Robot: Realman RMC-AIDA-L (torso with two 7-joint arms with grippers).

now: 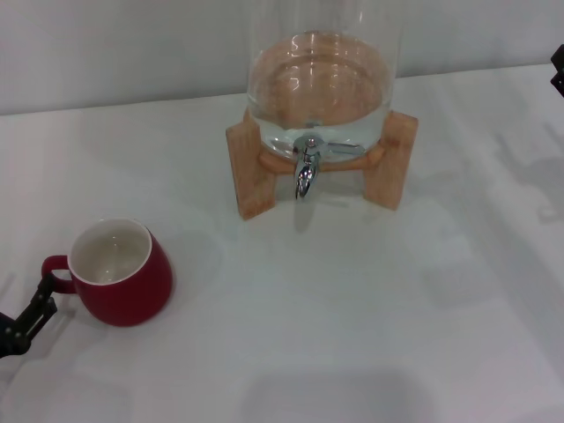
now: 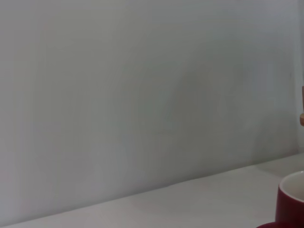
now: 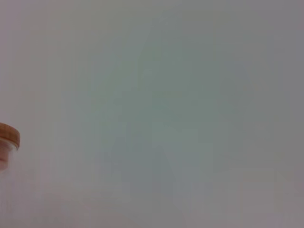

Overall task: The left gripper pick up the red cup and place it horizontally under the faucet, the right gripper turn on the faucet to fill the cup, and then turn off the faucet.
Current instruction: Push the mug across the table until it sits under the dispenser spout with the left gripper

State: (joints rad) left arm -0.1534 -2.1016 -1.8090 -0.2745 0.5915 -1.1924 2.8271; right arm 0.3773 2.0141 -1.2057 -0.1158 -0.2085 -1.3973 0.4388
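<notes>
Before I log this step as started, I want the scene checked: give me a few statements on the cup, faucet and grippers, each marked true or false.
1. The red cup stands upright on the table. True.
2. The cup is already under the faucet. False: it sits well to the robot's left of the glass dispenser, nearer the camera.
3. The left gripper is at the cup's handle. True.
4. The cup is full of water. False: its white interior looks empty.
5. The right gripper holds the faucet lever. False: it sits at the head view's right edge, away from it.
</notes>
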